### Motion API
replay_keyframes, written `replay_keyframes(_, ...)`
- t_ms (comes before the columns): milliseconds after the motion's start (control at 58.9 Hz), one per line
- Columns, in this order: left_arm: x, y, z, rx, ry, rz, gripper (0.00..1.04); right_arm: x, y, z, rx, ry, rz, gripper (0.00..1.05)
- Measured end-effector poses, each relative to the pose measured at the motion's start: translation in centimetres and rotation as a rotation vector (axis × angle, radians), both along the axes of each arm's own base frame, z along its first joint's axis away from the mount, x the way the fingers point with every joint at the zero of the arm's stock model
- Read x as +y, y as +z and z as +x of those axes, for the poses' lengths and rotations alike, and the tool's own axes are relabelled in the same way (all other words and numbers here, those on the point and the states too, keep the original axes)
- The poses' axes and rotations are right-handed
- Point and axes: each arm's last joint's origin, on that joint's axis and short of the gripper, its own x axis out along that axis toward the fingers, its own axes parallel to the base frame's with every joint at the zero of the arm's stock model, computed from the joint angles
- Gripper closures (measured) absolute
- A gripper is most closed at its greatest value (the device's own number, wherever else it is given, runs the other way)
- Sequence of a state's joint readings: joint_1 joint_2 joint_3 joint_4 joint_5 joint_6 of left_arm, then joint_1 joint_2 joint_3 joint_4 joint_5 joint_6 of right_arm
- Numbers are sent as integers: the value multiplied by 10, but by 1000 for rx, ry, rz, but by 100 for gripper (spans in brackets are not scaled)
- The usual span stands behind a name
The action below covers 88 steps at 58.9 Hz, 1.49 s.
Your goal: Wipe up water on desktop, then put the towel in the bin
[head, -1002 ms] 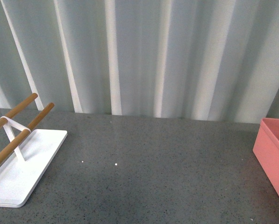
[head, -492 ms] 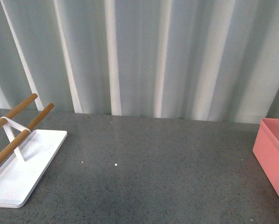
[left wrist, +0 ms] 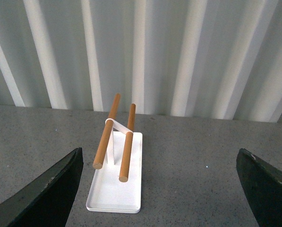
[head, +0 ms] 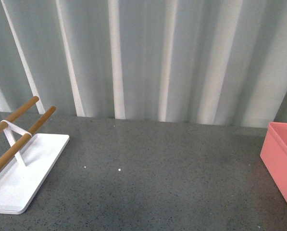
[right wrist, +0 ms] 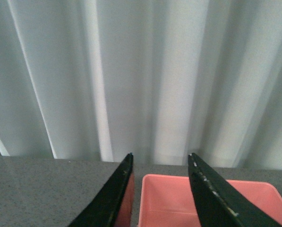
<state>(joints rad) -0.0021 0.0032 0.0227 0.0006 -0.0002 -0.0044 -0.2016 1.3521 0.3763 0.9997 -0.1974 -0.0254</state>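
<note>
The dark grey speckled desktop (head: 172, 183) fills the lower front view. Two tiny bright specks (head: 119, 169) lie on it left of centre. The salmon-pink bin (head: 281, 161) stands at the right edge. The blue towel shows in no view. Neither gripper shows in the front view. In the left wrist view my left gripper (left wrist: 158, 151) is open wide and empty above the desktop (left wrist: 192, 161). In the right wrist view my right gripper (right wrist: 161, 155) is open and empty, with the bin (right wrist: 178, 201) showing between and beyond its fingers; the part of its inside that I see holds nothing.
A white tray (head: 23, 180) with two wooden rails (head: 23, 139) stands at the left of the desktop; it also shows in the left wrist view (left wrist: 113, 191). A pale corrugated wall (head: 157, 57) closes the back of the desktop.
</note>
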Motion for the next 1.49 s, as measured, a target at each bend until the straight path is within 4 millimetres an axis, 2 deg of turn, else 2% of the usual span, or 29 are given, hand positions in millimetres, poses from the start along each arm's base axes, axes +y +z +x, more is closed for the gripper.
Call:
replay_keyframes(170, 0, 0, 0, 0, 0, 0, 7, 16, -17, -30, 45, 2, 14, 102)
replay_keyframes(357, 0, 0, 0, 0, 0, 0, 7, 26, -20, -54, 33, 4, 15, 101)
replay_keyframes(577, 0, 0, 0, 0, 0, 0, 7, 36, -33, -74, 44, -19, 15, 101)
replay_keyframes(679, 0, 0, 0, 0, 0, 0, 7, 43, -33, -83, 42, 8, 14, 101)
replay_keyframes(1223, 0, 0, 0, 0, 0, 0, 7, 43, -22, -114, 8, 6, 17, 101)
replay_keyframes(1494, 0, 0, 0, 0, 0, 0, 7, 43, -21, -122, 3, 6, 18, 101)
